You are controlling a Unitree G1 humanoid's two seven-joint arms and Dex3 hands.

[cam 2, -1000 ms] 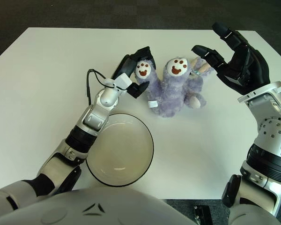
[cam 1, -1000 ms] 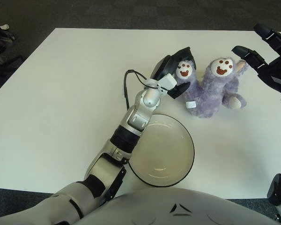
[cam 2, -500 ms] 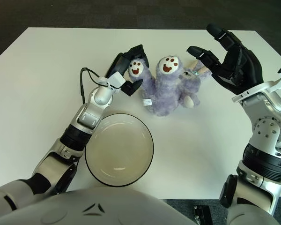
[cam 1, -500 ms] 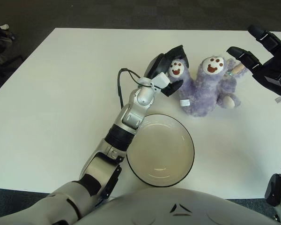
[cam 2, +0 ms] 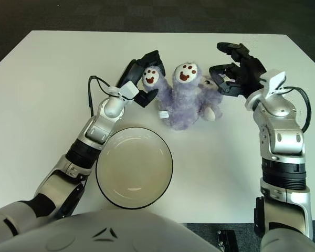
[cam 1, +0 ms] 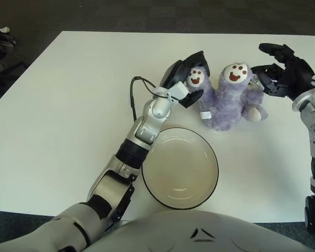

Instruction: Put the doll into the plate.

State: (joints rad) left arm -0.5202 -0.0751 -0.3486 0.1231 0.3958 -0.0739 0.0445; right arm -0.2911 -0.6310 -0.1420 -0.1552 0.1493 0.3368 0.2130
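Our left hand [cam 2: 142, 79] grips the fluffy purple plush doll [cam 2: 186, 102] near the table's far edge; our right hand's [cam 2: 236, 71] spread fingers touch its other side, beyond the round cream black-rimmed plate [cam 2: 134, 167].

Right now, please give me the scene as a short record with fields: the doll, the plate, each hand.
doll: purple plush doll on the white table, beyond the plate
plate: empty, near the robot, apart from the doll
left hand: fingers around the doll's raised left paw
right hand: at the doll's right side, fingers spread
task state: doll not yet in plate
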